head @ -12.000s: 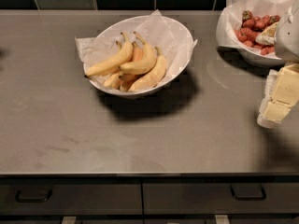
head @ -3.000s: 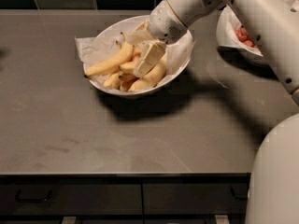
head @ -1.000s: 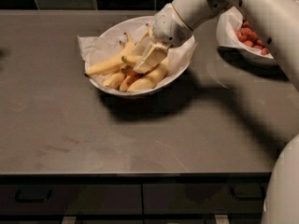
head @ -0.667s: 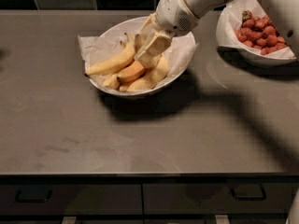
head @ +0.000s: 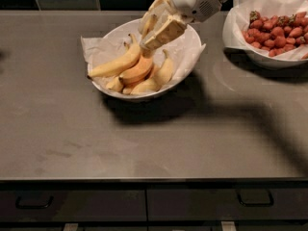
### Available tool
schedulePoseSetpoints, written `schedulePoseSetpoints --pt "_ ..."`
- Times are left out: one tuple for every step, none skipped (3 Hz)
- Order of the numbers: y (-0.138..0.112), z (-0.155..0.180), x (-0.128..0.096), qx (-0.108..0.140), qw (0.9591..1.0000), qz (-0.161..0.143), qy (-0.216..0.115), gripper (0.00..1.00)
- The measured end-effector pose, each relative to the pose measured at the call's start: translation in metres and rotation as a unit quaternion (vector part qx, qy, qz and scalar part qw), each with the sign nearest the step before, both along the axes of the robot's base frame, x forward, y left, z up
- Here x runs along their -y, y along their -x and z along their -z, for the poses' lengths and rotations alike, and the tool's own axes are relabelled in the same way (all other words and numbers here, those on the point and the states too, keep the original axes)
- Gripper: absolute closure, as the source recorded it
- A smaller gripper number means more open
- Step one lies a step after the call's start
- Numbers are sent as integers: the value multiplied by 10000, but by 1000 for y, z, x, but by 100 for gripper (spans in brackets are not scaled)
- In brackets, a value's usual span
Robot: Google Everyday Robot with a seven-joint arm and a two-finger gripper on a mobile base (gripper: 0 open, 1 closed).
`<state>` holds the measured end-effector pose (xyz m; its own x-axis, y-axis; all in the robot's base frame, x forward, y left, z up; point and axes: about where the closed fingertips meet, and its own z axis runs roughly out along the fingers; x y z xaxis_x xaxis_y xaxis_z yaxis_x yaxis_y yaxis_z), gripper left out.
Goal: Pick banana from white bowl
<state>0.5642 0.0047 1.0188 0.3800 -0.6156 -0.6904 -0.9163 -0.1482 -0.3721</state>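
The white bowl [head: 159,94] lined with crinkled paper stands at the back middle of the grey counter and holds several bananas. My gripper [head: 155,24] hangs over the bowl's upper middle, just above the fruit, with the arm reaching in from the top right. Its cream fingers [head: 164,32] are shut on the pale-yellow banana [head: 148,24], which is held steeply tilted and only just lifting from the pile. A long yellow banana [head: 115,64] and an orange-tinted banana [head: 138,71] still lie in the bowl below it.
A white bowl of red strawberries [head: 269,60] stands at the back right, next to the arm. Dark tiles run behind the counter. The counter's front edge has drawers with handles [head: 33,203] beneath it.
The gripper has closed in the bowl and risen up and slightly right with the pale-yellow banana. The other bananas have shifted a little.
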Motion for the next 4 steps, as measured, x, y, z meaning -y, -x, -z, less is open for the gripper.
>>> schedulePoseSetpoints --pt "31 -14 9 -161 9981 -81 -592 100" --pt "65 -16 21 -422 9905 -135 -1302 100" --pt "92 -17 36 -516 9787 -177 -1978 100" --pt "122 -34 62 -323 9705 -94 -2387 100"
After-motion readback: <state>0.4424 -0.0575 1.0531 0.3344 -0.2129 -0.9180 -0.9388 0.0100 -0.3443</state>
